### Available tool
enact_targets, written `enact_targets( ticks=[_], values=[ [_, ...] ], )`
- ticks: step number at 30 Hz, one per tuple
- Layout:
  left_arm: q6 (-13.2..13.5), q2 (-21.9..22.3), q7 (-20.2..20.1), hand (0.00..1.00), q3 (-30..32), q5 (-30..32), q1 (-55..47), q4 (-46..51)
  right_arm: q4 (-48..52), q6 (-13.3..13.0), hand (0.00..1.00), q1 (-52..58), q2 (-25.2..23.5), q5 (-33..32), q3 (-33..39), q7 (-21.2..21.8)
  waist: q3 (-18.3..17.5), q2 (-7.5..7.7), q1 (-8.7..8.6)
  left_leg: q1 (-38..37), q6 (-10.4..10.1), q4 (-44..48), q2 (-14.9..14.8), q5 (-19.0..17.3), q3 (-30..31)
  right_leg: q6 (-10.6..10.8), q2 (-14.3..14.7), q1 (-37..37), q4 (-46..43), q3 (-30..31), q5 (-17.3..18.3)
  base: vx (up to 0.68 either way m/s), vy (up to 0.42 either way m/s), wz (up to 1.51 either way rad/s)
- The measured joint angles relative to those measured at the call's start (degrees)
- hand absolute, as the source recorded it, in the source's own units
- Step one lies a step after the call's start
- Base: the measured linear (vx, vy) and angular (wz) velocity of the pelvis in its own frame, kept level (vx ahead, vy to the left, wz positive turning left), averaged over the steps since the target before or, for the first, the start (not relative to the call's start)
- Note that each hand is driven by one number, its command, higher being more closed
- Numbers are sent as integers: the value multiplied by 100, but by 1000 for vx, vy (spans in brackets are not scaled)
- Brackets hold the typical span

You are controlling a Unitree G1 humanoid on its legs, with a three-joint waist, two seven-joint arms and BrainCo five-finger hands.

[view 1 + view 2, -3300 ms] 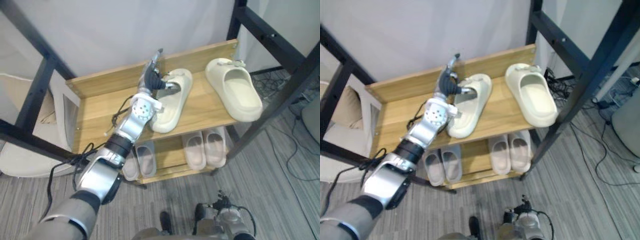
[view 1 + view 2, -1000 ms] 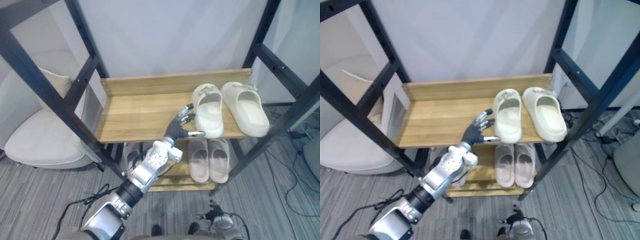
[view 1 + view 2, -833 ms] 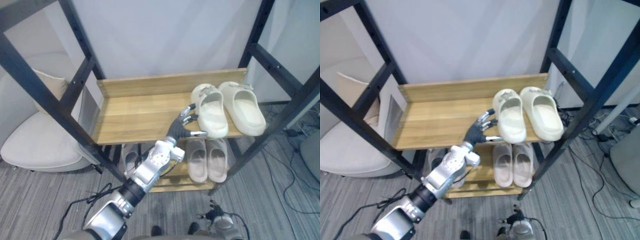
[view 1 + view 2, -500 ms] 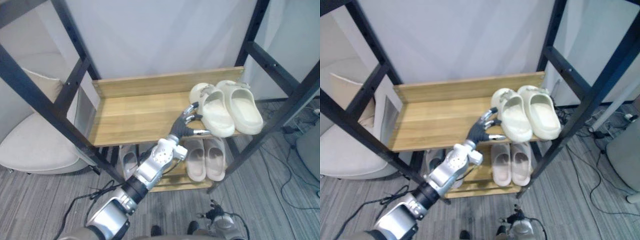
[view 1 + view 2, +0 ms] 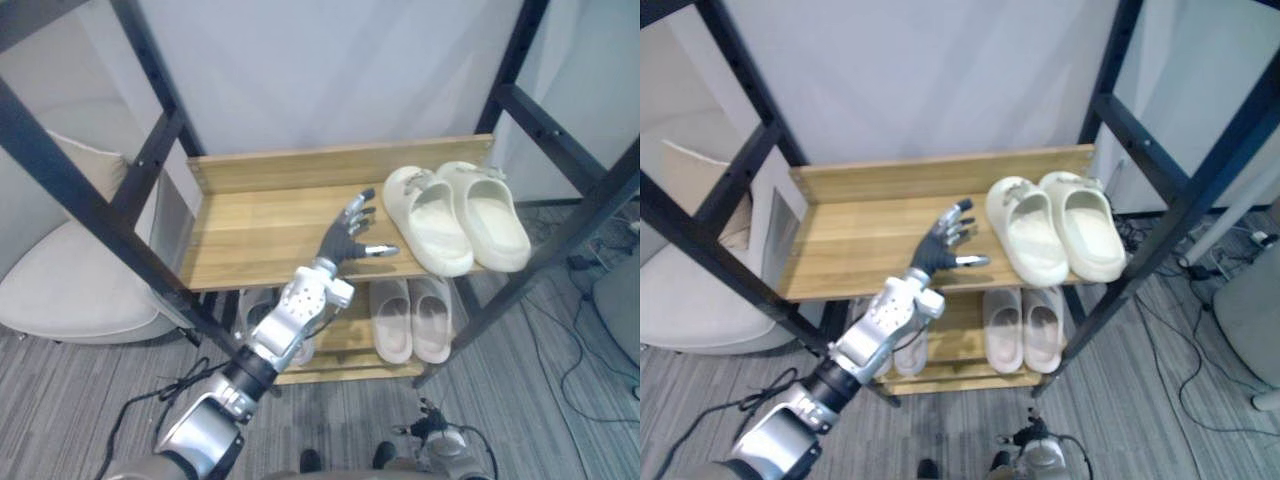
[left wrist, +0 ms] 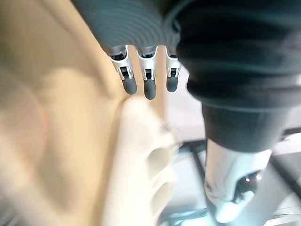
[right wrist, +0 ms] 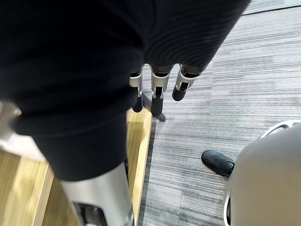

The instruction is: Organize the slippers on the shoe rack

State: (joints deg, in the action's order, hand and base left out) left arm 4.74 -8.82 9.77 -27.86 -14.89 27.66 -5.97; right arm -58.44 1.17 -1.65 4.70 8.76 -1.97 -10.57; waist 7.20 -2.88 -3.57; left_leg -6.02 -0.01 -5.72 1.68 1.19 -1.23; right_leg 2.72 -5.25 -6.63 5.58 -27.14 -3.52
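Two cream slippers lie side by side at the right end of the rack's wooden top shelf: the left slipper and the right slipper, toes toward the back board. My left hand hovers over the shelf just left of the left slipper, open, fingers straight, thumb pointing at the slipper with a small gap. In the left wrist view its fingers point past the cream slipper. In the right wrist view my right hand's fingers hang straight, low over the floor beside the rack's edge.
On the lower shelf a pinkish-grey pair sits on the right and another pair shows partly behind my arm. Black frame posts cross on both sides. A pale cushioned chair stands to the left. The left half of the top shelf is bare wood.
The left slipper went from mid-shelf to beside the right one. In the last half second my left hand came off it and moved left; the view also shifted.
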Motion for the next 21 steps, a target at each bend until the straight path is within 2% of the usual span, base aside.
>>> enact_targets(
  ticks=[5,8,13,18,21],
  values=[
    [18,-7,-102,0,-12,-139,-158,823,-106,-5,0,-42,-20,5,-209,88,-71,19,157,123,0,95,25,1,98,-10,-34,13,-23,-54,16,27,22,16],
    [114,-3,-228,0,-138,-348,-282,1228,-129,0,0,-52,-10,11,-299,101,-90,13,222,135,1,127,43,1,160,-11,-49,-8,-38,-76,16,13,19,10],
    [130,27,-585,0,-697,-855,-858,1805,-312,-2,0,-57,-4,27,-518,131,-260,-14,333,190,4,238,69,-2,215,-15,-70,-40,-41,-103,19,-11,18,5],
    [95,38,-995,0,-1190,-1334,-1749,1735,-405,5,0,-43,-6,34,-560,162,-372,-41,396,105,6,282,67,-9,249,-21,-56,-153,-38,-109,19,-8,4,0],
    [-52,-11,-1187,0,-1327,-1448,-2351,1308,-406,3,0,-22,-5,38,-727,163,-383,-30,404,11,-44,278,58,-41,254,-7,-49,-246,-7,-121,94,-52,21,1]
  ],
)
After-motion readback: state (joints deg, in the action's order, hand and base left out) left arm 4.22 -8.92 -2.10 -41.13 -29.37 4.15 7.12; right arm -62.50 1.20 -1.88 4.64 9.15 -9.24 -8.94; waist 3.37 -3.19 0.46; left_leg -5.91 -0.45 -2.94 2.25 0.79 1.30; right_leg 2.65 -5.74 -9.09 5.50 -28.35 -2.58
